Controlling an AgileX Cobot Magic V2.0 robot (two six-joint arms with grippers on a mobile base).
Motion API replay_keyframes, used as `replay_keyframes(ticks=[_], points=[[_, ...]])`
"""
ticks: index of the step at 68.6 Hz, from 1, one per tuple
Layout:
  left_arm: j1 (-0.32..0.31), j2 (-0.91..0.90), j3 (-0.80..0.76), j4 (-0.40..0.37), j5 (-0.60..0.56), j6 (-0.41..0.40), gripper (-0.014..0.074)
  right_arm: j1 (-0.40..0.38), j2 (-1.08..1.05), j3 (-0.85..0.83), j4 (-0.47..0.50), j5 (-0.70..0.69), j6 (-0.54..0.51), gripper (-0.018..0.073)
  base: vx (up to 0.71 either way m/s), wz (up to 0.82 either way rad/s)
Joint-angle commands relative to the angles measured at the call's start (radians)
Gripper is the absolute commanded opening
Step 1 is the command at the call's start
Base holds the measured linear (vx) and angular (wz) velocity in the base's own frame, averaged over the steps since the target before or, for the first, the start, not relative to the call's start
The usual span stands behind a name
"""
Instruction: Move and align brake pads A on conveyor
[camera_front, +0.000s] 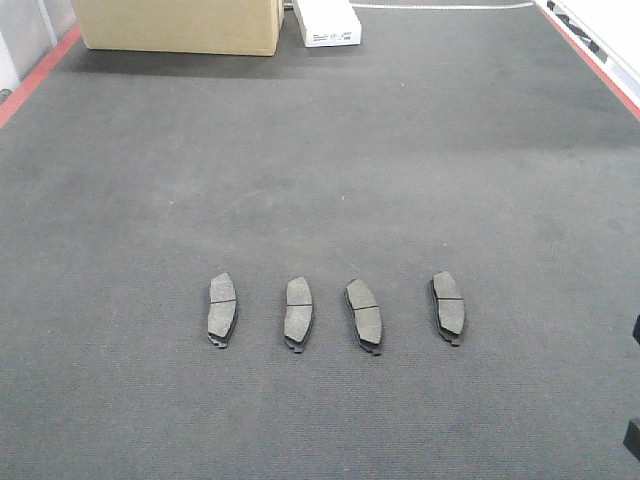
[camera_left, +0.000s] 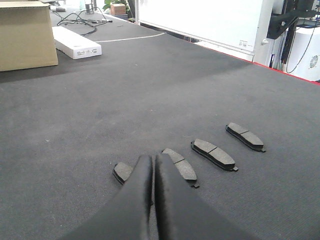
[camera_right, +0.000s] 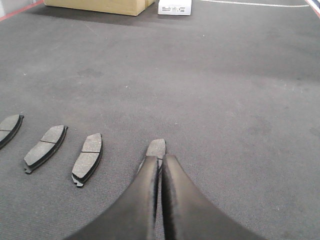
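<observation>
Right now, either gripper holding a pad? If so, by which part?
Nothing is held. The left gripper and right gripper both have their fingers pressed together with nothing between them. All four brake pads lie flat on the conveyor.

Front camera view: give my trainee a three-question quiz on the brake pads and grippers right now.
1. How many brake pads lie on the conveyor?
2. True or false: the pads are stacked in one pile.
3. The left gripper and right gripper are: A) both shut, empty; B) both open; C) each holding a pad.

Key: 1) four, in a row; 2) false; 3) A.
</observation>
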Motion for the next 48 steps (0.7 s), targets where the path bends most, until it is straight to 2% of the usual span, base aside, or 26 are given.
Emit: replay_keyframes(ticks=[1,48], points=[[-0.004,0.011,-0.024,0.013,-0.067,-0.003,-0.0006,-0.006,0.007,-0.026,-0.002,-0.072,-0.008,-0.0009,0.00,0.00],[-0.004,0.011,-0.024,0.013,-0.067,-0.003,-0.0006,-0.006,0.007,-0.026,-0.002,-0.071,-0.008,-0.0009,0.00,0.00]])
